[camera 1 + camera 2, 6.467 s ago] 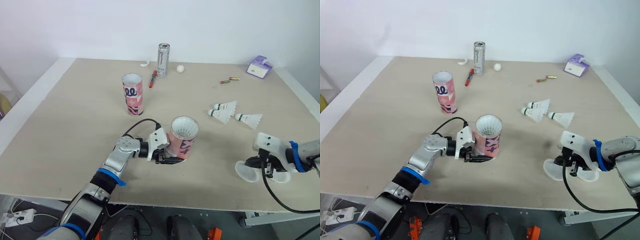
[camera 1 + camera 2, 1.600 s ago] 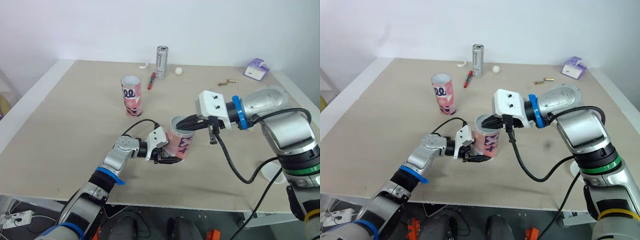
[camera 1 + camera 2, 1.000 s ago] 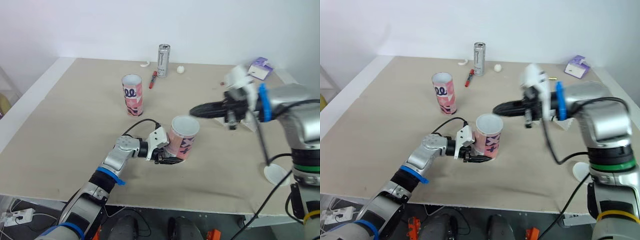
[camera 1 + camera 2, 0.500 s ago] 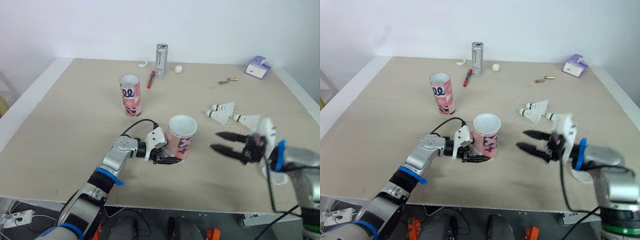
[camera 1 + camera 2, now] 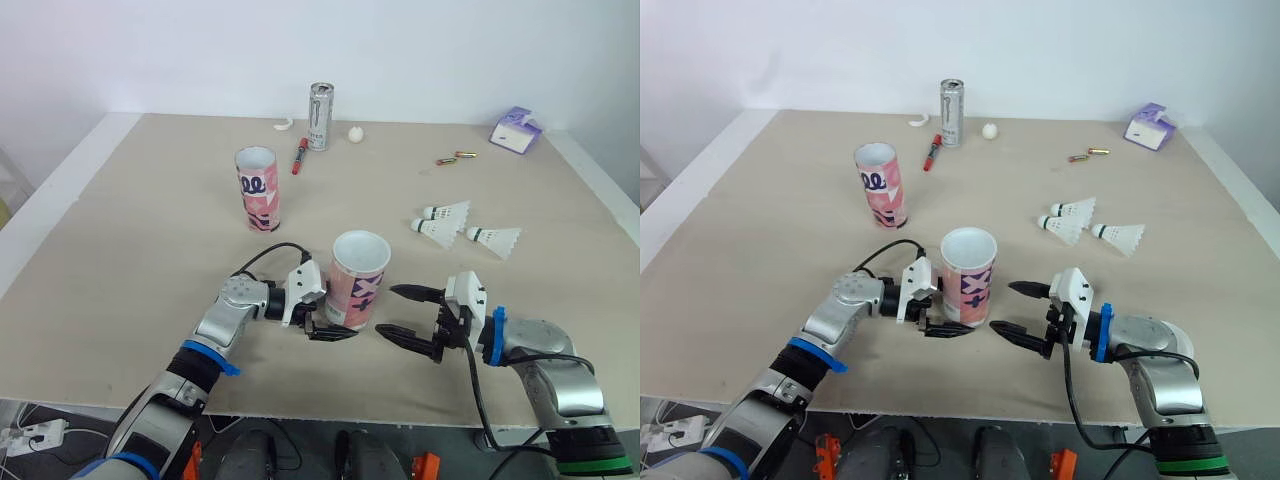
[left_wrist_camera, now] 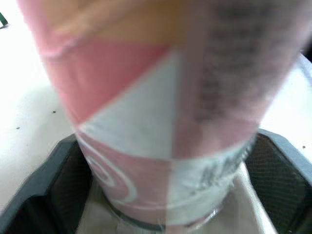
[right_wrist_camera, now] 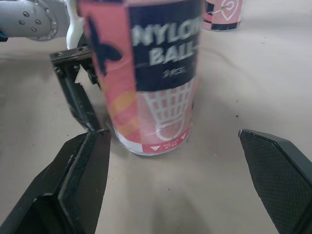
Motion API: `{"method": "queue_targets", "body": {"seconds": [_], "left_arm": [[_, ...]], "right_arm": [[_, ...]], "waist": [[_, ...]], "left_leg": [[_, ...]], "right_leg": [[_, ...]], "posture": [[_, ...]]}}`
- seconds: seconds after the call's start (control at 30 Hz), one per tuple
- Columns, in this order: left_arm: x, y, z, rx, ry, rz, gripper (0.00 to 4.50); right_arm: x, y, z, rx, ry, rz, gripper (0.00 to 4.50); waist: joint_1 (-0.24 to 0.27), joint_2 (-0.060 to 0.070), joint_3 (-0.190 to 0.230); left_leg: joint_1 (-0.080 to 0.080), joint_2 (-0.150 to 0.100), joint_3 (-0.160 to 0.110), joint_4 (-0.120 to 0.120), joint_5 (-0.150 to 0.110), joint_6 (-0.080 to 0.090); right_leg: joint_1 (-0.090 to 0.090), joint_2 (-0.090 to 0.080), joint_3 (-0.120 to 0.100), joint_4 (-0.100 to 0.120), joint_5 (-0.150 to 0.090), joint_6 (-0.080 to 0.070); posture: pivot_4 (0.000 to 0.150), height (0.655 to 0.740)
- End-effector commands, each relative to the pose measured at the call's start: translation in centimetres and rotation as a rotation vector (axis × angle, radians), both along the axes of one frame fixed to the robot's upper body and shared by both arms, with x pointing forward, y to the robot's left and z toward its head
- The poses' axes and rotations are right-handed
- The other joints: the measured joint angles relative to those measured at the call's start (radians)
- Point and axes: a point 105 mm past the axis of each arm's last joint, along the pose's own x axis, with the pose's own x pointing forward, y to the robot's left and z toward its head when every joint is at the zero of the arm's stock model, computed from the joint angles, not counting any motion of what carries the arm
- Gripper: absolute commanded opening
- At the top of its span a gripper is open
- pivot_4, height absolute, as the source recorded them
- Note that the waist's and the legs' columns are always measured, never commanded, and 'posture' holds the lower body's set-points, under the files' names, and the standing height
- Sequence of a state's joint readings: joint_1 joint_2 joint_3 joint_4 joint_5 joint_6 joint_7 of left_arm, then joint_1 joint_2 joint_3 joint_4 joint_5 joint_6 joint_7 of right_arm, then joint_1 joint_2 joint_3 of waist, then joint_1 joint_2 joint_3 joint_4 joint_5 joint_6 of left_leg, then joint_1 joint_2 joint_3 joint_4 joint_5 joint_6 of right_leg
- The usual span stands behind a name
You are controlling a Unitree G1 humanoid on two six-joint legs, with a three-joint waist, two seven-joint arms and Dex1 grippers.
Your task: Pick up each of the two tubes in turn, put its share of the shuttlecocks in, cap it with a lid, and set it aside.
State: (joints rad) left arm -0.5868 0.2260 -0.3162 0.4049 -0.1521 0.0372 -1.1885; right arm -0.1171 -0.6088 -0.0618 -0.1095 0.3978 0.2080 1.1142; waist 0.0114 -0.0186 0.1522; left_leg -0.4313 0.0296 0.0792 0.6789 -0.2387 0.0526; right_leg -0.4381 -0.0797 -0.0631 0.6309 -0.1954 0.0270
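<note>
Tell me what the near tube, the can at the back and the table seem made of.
The near tube looks like cardboard with a smooth printed wrap: flat pink and white graphics, lettering. The can is probably aluminium: silvery, shiny streaks. The table looks like pale wood or laminate, matte: beige, no glare.

Bright, even light from above, soft shadows on the pale wooden worktop [image 5: 150, 260] — the pink patterned cardboard tube [image 6: 161, 97] blurred, out of focus in the left wrist view.
</note>
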Motion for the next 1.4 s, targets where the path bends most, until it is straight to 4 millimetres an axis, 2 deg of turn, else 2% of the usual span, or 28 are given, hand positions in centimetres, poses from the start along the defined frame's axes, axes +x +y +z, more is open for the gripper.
{"method": "queue_targets", "body": {"seconds": [0.03, 0.2, 0.33, 0.53, 0.83, 1.1, 1.4], "left_arm": [[-0.3, 0.4, 0.7, -0.005, -0.053, -0.027, 4.43], [-0.2, 1.4, 1.6, -0.009, -0.091, -0.034, 4.43], [-0.1, 2.6, 3.2, -0.051, -0.115, -0.031, 4.43], [-0.5, 3.7, 4.2, -0.117, -0.030, -0.031, 4.43], [-1.0, 4.5, 3.9, -0.123, 0.045, -0.032, 4.43], [-1.0, 5.3, 3.7, -0.097, 0.021, -0.016, 4.43], [-1.1, 6.5, 3.1, -0.071, 0.003, 0.012, 4.43]], "right_arm": [[0.1, 0.6, 0.4, 0.001, -0.039, 0.034, 4.50], [0.6, 1.8, 0.7, 0.012, -0.079, 0.059, 4.50], [0.9, 2.6, 0.7, 0.012, -0.093, 0.072, 4.50], [1.2, 3.4, 0.6, 0.018, -0.108, 0.083, 4.50], [1.6, 5.2, 0.5, 0.045, -0.115, 0.112, 4.50], [2.1, 7.0, 0.2, 0.052, -0.131, 0.153, 4.50], [2.6, 8.2, 0.2, 0.057, -0.149, 0.174, 4.50]], "waist": [[0.000, 0.000, 0.000], [-0.001, 0.000, 0.001], [0.000, -0.001, 0.001], [-0.001, -0.001, 0.001], [-0.002, -0.001, 0.001], [-0.002, -0.001, 0.001], [-0.003, -0.001, 0.001]], "left_leg": [[0.000, 0.000, 0.000, 0.000, 0.000, 0.000], [0.001, 0.001, 0.000, -0.001, 0.000, 0.000], [0.000, 0.001, 0.000, -0.001, 0.000, 0.000], [0.000, 0.001, 0.000, -0.001, 0.000, 0.000], [0.001, 0.001, 0.000, -0.001, 0.001, -0.002], [0.001, 0.001, 0.000, -0.001, 0.001, -0.002], [0.002, 0.001, 0.001, -0.001, 0.002, -0.002]], "right_leg": [[0.000, 0.001, 0.000, 0.000, 0.000, 0.000], [-0.001, 0.003, 0.001, 0.000, 0.000, -0.001], [-0.001, 0.003, 0.001, 0.000, 0.000, -0.001], [0.000, 0.003, 0.003, 0.000, 0.002, 0.002], [0.000, 0.005, 0.003, 0.001, 0.002, 0.003], [0.000, 0.005, 0.004, 0.001, 0.003, 0.003], [0.000, 0.005, 0.005, 0.002, 0.003, 0.002]], "posture": [[0.150, 0.7400], [0.150, 0.7400], [0.150, 0.7400], [0.150, 0.7400], [0.150, 0.7400], [0.150, 0.7400], [0.150, 0.7400]]}}
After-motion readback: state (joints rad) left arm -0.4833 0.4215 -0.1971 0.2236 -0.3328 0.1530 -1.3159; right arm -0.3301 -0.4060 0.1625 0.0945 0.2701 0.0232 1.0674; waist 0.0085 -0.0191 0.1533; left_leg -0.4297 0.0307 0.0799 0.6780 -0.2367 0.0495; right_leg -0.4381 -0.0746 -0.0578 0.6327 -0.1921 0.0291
